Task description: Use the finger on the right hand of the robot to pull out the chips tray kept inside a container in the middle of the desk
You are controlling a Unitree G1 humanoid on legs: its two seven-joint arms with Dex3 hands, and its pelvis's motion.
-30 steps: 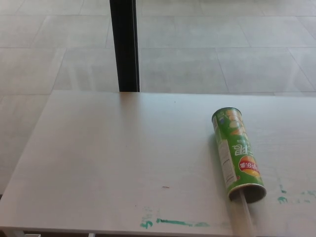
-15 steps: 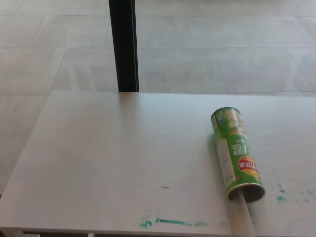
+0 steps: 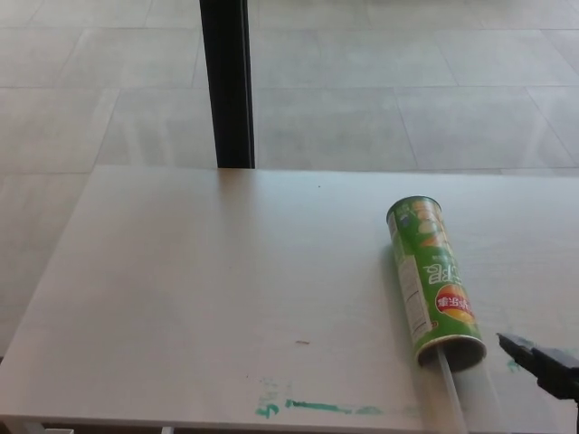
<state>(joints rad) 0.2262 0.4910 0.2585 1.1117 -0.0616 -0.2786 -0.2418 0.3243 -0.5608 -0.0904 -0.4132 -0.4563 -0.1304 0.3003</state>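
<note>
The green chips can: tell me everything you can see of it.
The green chips can is a tall tube, cardboard by the look, with a red and yellow logo and white print. It lies on its side on the white desk, right of the middle, its open mouth toward the near edge and its closed end away. A clear tray sticks out of the mouth. The right hand is close on its right, not touching it.

My pale white wooden desk top [image 3: 217, 289] carries smeared green paint marks [image 3: 317, 408] along its near edge and a tiny brown speck [image 3: 302, 343] near the middle. Beyond it I see a grey tiled floor [image 3: 407, 81] and a black upright post [image 3: 227, 83].
</note>
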